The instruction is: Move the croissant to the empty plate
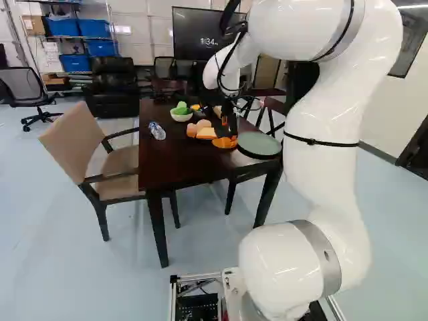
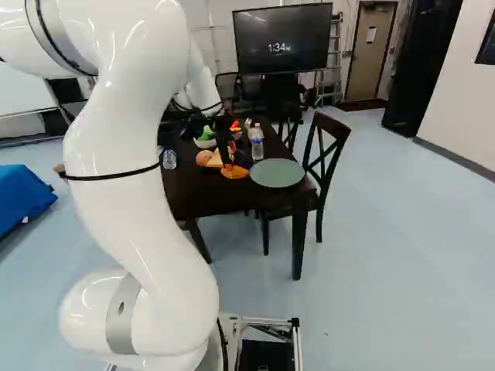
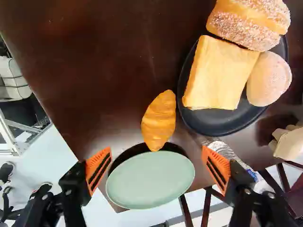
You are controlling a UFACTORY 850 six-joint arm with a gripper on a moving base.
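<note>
My gripper [image 1: 226, 124] hangs over the table beside the green plate in the left base view. In the wrist view the gripper [image 3: 157, 169] is open, its orange-padded fingers wide apart with nothing gripped. The golden croissant [image 3: 158, 120] lies on the dark table just ahead of the fingers, between the green plate and the black plate; one tip reaches the green plate's edge in that view, contact unclear. The empty green plate [image 3: 150, 182] appears between the open fingers, near the table's edge. The right base view shows the croissant [image 2: 234, 172] left of the green plate [image 2: 277, 173].
A black plate [image 3: 218, 124] holds a bread slice [image 3: 220, 73] and rounded breads. One clear bottle [image 2: 256, 142] stands behind the green plate; another [image 1: 157, 131] lies near the table's left side. A bowl [image 1: 180, 116] holds green items. Chairs [image 1: 114, 167] flank the table [image 1: 170, 160].
</note>
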